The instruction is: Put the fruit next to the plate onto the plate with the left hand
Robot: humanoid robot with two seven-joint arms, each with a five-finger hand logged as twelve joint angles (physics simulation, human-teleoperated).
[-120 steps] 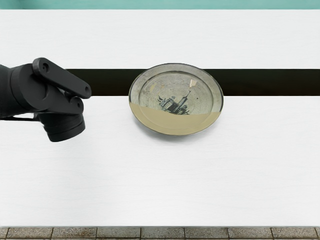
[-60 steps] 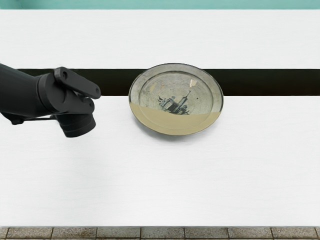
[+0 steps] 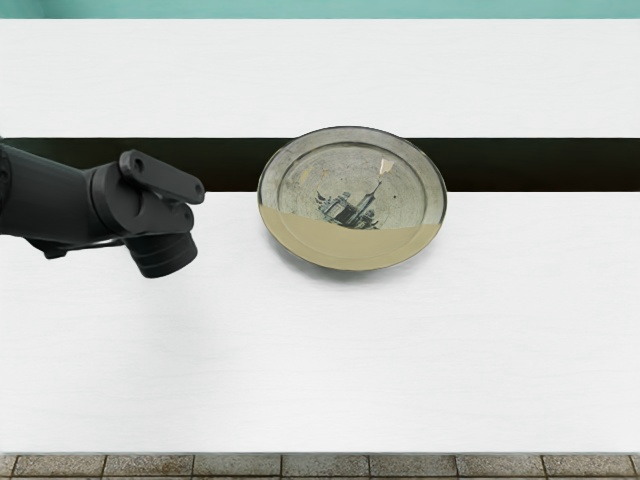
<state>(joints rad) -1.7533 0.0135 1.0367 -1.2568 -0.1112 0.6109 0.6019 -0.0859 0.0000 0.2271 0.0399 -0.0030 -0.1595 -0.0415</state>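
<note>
Evidently unfinished: no fruit is seen on or beside plate (image 3: 330,243); left hand (image 3: 152,216) is held left of plate; its grip cannot be told.

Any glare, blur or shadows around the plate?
Head view: sharp, evenly lit, no glare on the table; the plate casts a thin shadow under its near rim, its upper half mirror-like, lower half flat tan; the left robot hand is matte black, detail hard to read.

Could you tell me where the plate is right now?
In the head view, the plate lies centrally across the dark stripe, right of the left hand.
</note>
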